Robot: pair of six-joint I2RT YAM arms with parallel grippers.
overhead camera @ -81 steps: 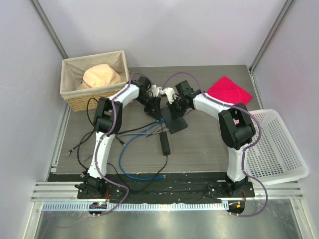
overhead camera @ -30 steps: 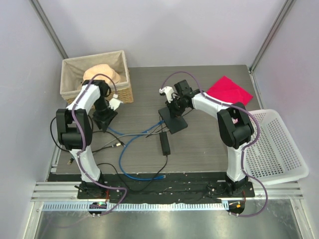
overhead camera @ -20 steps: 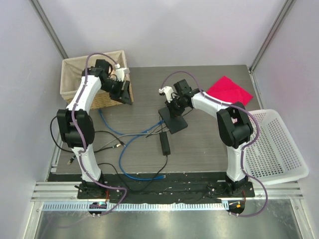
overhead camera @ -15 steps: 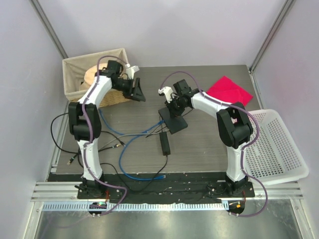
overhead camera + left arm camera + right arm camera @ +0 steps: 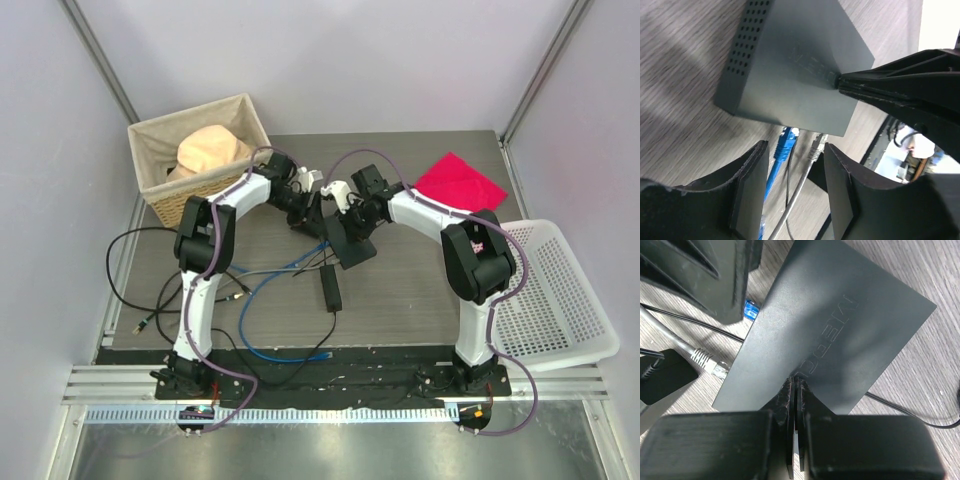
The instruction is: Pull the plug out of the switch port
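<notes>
The flat black switch (image 5: 352,243) lies mid-table; it also shows in the left wrist view (image 5: 795,65) and the right wrist view (image 5: 840,315). A blue plug (image 5: 785,147) and a grey plug (image 5: 815,147) meet its socket edge; I cannot tell how deep they sit. My left gripper (image 5: 796,150) is open, with its fingers either side of both plugs and touching neither. In the top view it (image 5: 318,215) is at the switch's left edge. My right gripper (image 5: 795,382) is shut, its tips pressed down on the switch's top, as the top view (image 5: 345,212) also shows.
A narrow black adapter brick (image 5: 330,288) lies just in front of the switch, with blue, grey and black cables trailing to the near left. A wicker basket (image 5: 190,195) with a tan hat stands at the back left. A red cloth (image 5: 460,180) and a white basket (image 5: 560,300) are at the right.
My left arm swung from beside the wicker basket over to the switch's socket edge, gripper open. The basket shifted slightly. My right gripper stayed pressed on the switch.
</notes>
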